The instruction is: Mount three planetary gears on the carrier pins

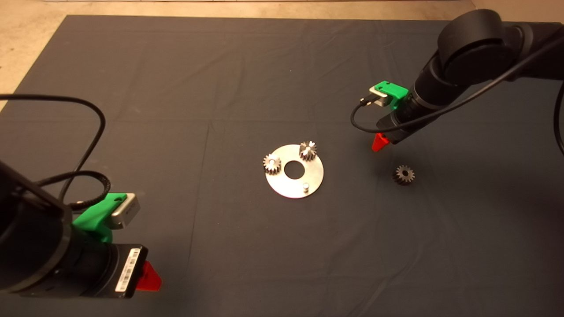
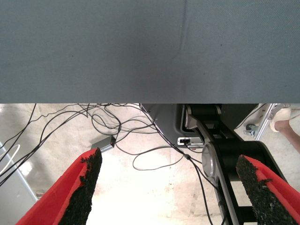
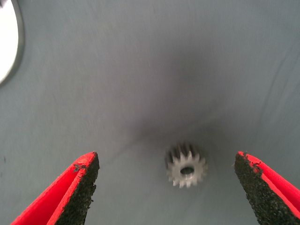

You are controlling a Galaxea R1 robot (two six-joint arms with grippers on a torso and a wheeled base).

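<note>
The shiny round disc point(image 1: 282, 180) lies mid-mat with a centre hole. Two planetary gears sit on carrier pins: one point(image 1: 272, 163) at its left edge, one point(image 1: 307, 150) at its far edge. A bare carrier pin point(image 1: 305, 187) stands at its near right. A loose planetary gear point(image 1: 403, 175) point(image 3: 186, 165) lies flat on the mat right of the disc. My right gripper point(image 3: 166, 187) hovers open above it, the gear showing between its spread fingers, one red fingertip point(image 1: 379, 142) visible from above. My left gripper point(image 2: 168, 192) is parked open at the mat's near left corner.
The disc's edge point(image 3: 9, 42) shows in the right wrist view. Beyond the mat edge point(image 2: 140, 102) in the left wrist view lie cables point(image 2: 140, 140) on the floor, a black stand point(image 2: 225, 150) and a person's shoe point(image 2: 283, 117). Bare floor point(image 1: 26, 35) borders the mat's far left.
</note>
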